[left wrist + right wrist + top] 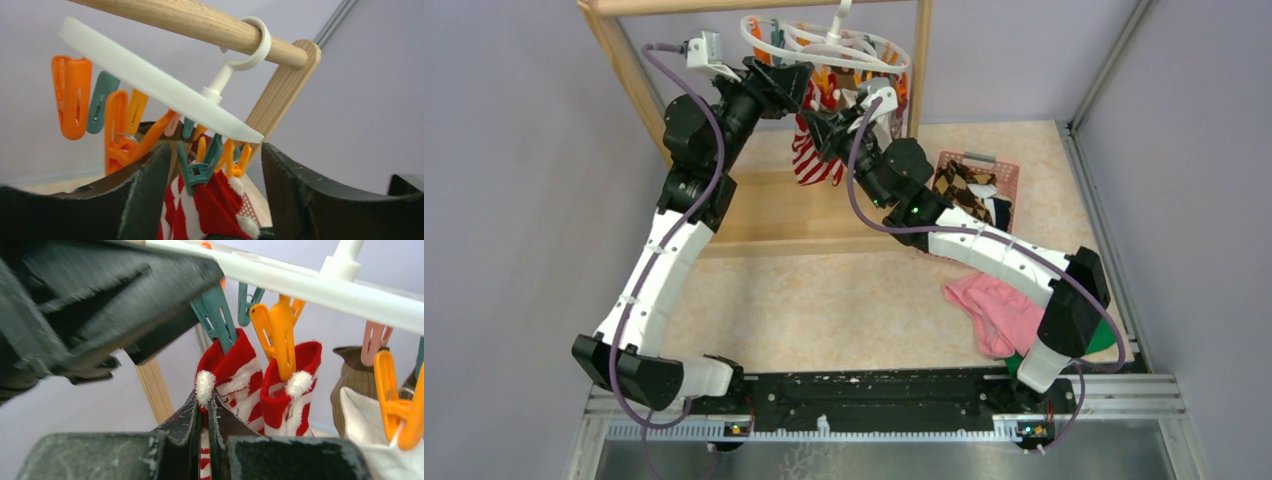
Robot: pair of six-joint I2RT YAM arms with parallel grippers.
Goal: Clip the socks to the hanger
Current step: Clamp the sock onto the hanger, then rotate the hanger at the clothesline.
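Note:
The white ring hanger (824,42) hangs by its hook from the wooden bar (200,22). A teal clip (197,170) bites the cuff of a red-white striped sock (215,207). My left gripper (216,150) stands open, with that clip between its fingers (145,190) and touching neither. Just below, my right gripper (205,399) is shut on the same sock's (235,370) edge under its white pompom. A second striped sock (287,390) hangs from an orange clip (277,335). A brown sock (352,380) and a white sock (365,440) hang further right.
A pink basket (1009,170) at the right holds an argyle sock (964,185) and a dark one. A pink cloth (994,310) and a green cloth (1109,338) lie by the right arm's base. The wooden rack's posts (629,75) flank the hanger.

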